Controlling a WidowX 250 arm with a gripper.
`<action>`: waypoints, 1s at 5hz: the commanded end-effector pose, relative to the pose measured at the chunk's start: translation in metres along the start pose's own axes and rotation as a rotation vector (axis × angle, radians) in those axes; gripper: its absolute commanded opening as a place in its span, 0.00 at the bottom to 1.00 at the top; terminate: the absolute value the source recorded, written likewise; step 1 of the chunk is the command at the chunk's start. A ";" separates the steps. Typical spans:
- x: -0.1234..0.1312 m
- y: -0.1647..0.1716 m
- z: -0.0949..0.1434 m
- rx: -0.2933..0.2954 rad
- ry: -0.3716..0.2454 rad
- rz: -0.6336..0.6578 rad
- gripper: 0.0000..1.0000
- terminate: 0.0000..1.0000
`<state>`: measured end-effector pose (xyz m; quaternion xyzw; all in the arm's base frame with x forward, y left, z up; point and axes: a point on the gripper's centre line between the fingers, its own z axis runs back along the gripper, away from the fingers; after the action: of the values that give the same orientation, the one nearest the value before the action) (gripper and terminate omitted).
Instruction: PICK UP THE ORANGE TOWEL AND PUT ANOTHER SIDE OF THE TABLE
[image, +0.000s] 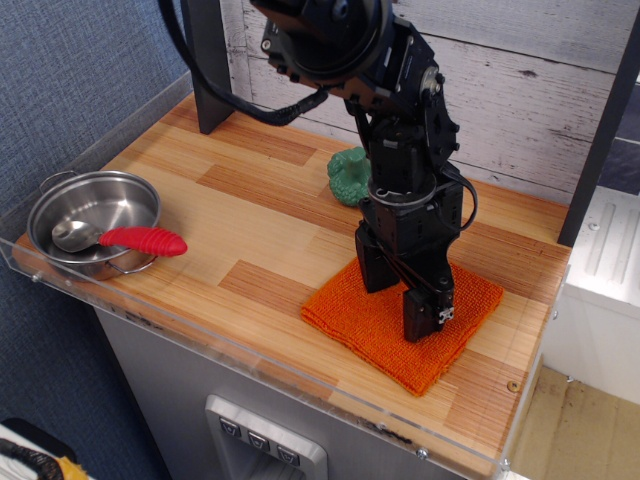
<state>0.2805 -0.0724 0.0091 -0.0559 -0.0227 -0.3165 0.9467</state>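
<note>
Clear acrylic is seen edging the near side of the table (270, 215), whose top is made of light and reddish-brown wood strips above a grey base. On that base, at about 6 o'clock in the view, a small panel of buttons (265, 440) is mounted.

Toward 4 o'clock on the tabletop, close to the near right corner, the orange towel (375, 325) is laid flat as a folded square, its corners turned so that one points at the acrylic edge. Its nubby surface is pressed from above by the gripper (405, 300), whose two dark fingers are planted on the cloth, one toward the towel's middle and one toward its right part. The fingers are held a moderate way apart; whether any fold of the cloth is pinched between them cannot be told from this angle, though contact with the towel appears likely.

At 9 o'clock, near the left edge and well apart from the towel, a steel pot (95, 215) is set, with a red-handled spoon (140, 240) resting in it, the bowl inside and the handle lying over the rim.

Farther back, at about 12 o'clock from the towel, a green bumpy object (350, 175) is partly hidden by the arm. Behind everything, a whitewashed plank wall (520, 90) is seen.
</note>
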 end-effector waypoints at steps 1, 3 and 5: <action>0.007 0.003 0.025 0.043 -0.036 -0.008 1.00 0.00; 0.014 0.000 0.062 0.069 -0.099 -0.009 1.00 0.00; 0.007 0.011 0.088 0.096 -0.118 0.042 1.00 0.00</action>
<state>0.2845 -0.0568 0.0764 -0.0350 -0.0580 -0.2861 0.9558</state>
